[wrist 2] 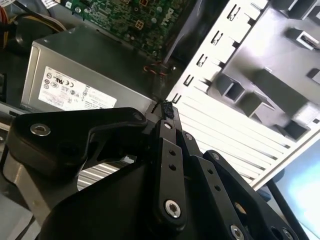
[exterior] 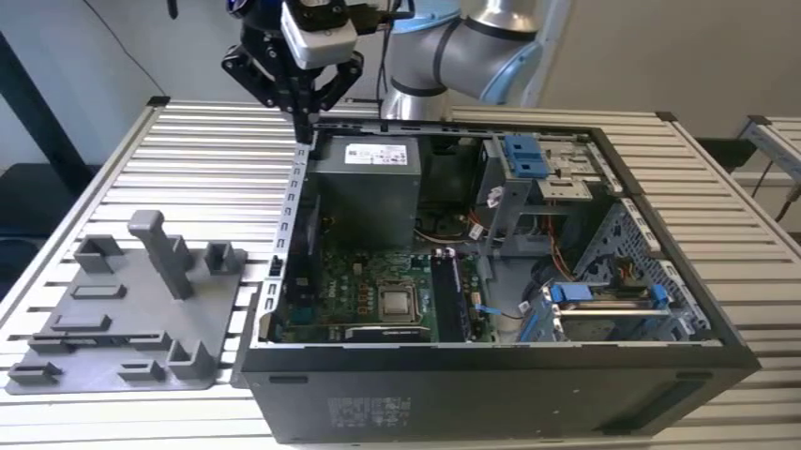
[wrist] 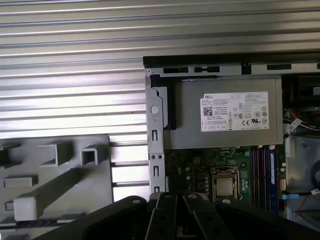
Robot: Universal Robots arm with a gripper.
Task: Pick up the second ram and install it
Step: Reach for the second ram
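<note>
The gripper (exterior: 304,129) is hovering over a corner of the computer case (exterior: 501,380), by the power supply (exterior: 363,183), pincer closed; gripping nothing.

The arm (exterior: 482,42) is seen bent in the exterior view, with the gripper (exterior: 304,124) pointed straight down. In the second wrist view its fingers (wrist 2: 170,150) are seen pressed together.

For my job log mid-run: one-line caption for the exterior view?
Gripper above a corner of the open computer case, by the power supply; grey tray at the exterior view's left.
</note>
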